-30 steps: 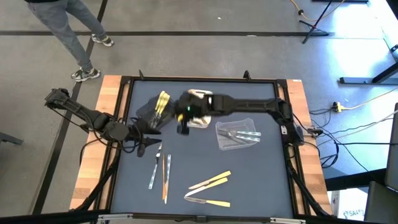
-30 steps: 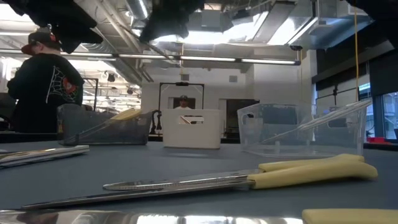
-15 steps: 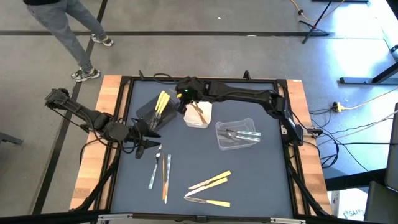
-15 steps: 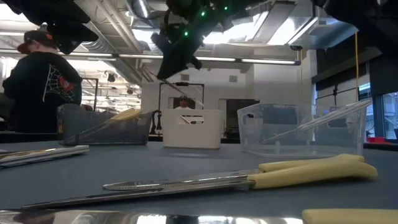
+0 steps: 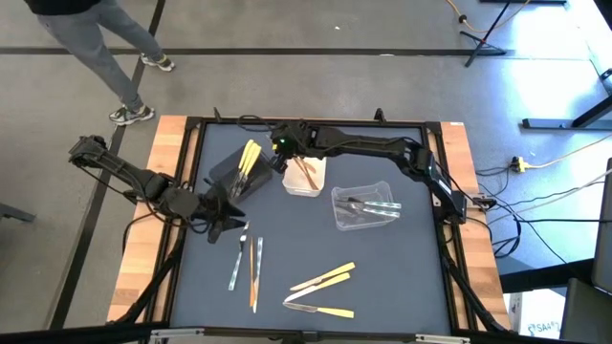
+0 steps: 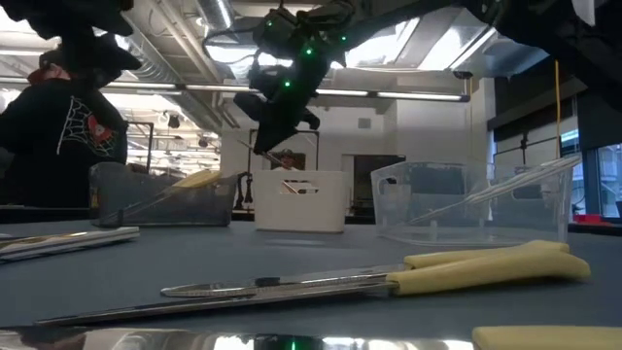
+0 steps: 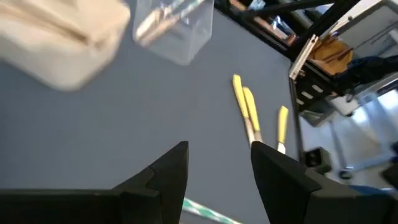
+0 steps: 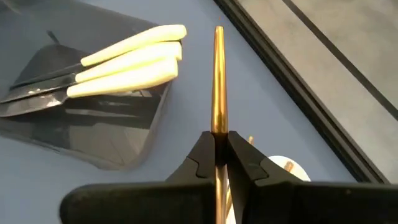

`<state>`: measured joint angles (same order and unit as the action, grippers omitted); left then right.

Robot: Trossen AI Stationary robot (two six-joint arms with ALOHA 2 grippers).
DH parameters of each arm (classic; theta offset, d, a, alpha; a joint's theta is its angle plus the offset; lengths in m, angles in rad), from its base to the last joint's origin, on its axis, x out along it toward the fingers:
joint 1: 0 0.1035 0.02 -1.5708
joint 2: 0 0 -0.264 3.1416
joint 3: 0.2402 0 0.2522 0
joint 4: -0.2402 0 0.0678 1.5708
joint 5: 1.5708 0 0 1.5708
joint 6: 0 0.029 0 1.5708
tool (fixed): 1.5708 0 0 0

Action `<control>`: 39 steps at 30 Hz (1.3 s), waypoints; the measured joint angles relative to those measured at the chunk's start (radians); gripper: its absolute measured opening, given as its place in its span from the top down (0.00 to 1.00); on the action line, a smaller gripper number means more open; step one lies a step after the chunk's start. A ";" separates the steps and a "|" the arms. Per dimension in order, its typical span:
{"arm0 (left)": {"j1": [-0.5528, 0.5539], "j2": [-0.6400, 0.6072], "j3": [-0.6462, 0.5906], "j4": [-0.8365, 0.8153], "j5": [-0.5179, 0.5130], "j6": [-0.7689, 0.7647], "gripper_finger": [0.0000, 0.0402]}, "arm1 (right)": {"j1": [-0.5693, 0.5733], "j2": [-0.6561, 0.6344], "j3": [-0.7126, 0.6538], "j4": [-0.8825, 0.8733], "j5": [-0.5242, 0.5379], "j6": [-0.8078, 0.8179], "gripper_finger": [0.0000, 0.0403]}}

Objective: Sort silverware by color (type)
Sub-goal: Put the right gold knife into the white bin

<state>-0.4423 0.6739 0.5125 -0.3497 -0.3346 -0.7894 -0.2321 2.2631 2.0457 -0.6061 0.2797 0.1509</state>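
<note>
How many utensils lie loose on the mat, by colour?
Yellow-handled utensils: 3
Silver-grey utensils: 2
Orange-brown utensil: 1
Total: 6 loose. Not counted: the held orange-brown utensil in the right gripper, or anything already in trays.

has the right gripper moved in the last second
Yes. The right gripper, shut on the orange-brown utensil, has gone from near the white tray's front-left corner toward its far-left corner.
</note>
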 joint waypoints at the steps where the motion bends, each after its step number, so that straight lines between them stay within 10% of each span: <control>1: 0.000 0.000 0.000 -0.013 0.017 -0.039 0.58 | 0.000 0.002 0.000 0.007 0.000 0.000 0.99; 18: -0.003 0.009 -0.001 -0.187 0.242 -0.481 0.58 | 0.001 0.016 -0.053 0.001 0.053 0.078 0.99; 39: -0.072 0.195 -0.001 -0.191 0.270 -0.588 0.58 | -0.011 0.016 -0.170 0.082 0.043 0.107 0.99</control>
<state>-0.5140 0.8684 0.5114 -0.5411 -0.0643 -1.3772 -0.2435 2.2787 1.8755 -0.5245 0.3225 0.2578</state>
